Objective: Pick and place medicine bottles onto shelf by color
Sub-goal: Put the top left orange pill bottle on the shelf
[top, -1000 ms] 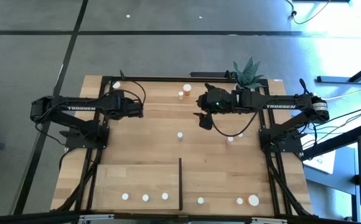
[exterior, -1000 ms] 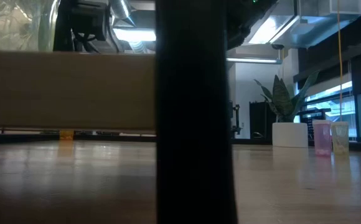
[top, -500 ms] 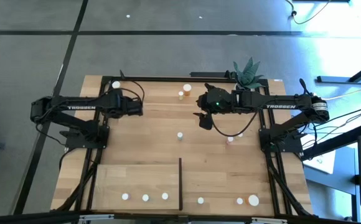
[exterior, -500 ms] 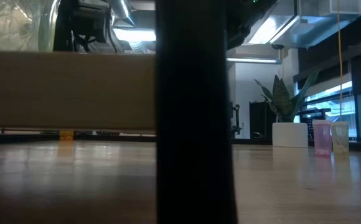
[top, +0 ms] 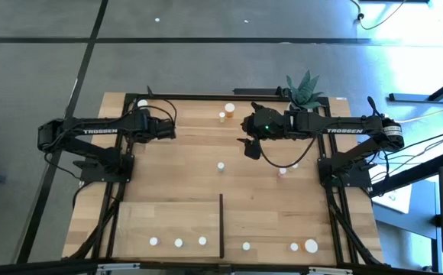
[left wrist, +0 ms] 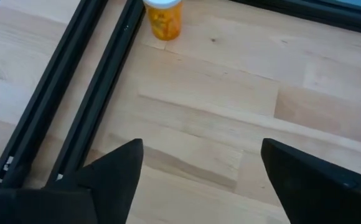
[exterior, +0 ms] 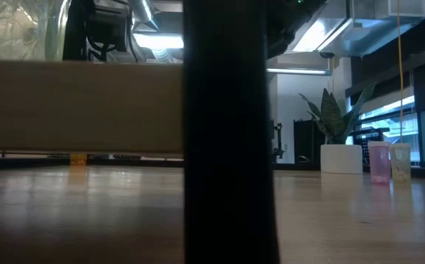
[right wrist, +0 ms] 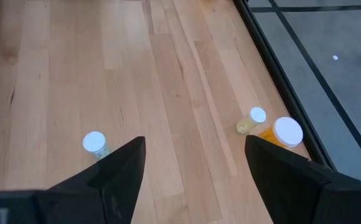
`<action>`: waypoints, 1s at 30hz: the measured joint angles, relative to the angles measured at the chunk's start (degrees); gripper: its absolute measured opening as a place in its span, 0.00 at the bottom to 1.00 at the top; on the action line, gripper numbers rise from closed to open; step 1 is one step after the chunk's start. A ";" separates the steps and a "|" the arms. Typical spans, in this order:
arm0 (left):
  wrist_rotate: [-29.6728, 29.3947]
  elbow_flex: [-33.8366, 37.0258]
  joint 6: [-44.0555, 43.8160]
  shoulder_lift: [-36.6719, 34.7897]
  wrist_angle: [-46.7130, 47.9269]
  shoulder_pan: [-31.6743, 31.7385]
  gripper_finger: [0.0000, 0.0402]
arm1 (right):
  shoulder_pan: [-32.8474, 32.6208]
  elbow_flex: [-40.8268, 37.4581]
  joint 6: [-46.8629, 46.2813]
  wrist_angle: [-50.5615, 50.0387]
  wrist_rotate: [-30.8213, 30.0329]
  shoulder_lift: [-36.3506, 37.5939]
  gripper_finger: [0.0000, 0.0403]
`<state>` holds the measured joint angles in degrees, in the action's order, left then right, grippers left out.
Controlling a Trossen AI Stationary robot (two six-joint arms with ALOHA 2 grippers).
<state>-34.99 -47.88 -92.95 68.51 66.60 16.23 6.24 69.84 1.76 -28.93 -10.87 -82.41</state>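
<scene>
Dark left claw (left wrist: 199, 171) agape, empty.

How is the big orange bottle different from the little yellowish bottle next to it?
The big orange bottle is wider and has a larger white cap than the little yellowish bottle. Its body is bright orange, while the little one's is pale yellow-green. The big one stands nearer the table's black rail. Both stand upright with round white caps.
</scene>
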 joint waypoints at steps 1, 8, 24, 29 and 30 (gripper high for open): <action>0.00 0.00 0.02 0.00 0.03 0.00 0.80 | 0.00 0.00 0.08 -0.02 0.00 0.00 0.69; -0.39 0.00 0.08 0.00 0.43 0.00 0.79 | 0.00 0.00 0.07 -0.02 0.02 0.00 0.69; -7.02 1.25 1.87 -0.02 0.45 4.16 0.80 | 0.00 0.00 0.02 -0.02 0.00 0.00 0.69; -7.11 4.20 1.81 -0.02 -0.99 7.47 0.80 | 0.00 0.00 0.02 0.00 0.01 0.00 0.69; -7.12 4.76 1.93 -0.02 -1.51 8.13 0.80 | 0.00 0.00 -0.01 -0.02 0.02 0.00 0.69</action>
<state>-42.11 -43.12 -91.02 68.49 65.08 24.36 6.24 69.84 1.75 -28.94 -10.86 -82.41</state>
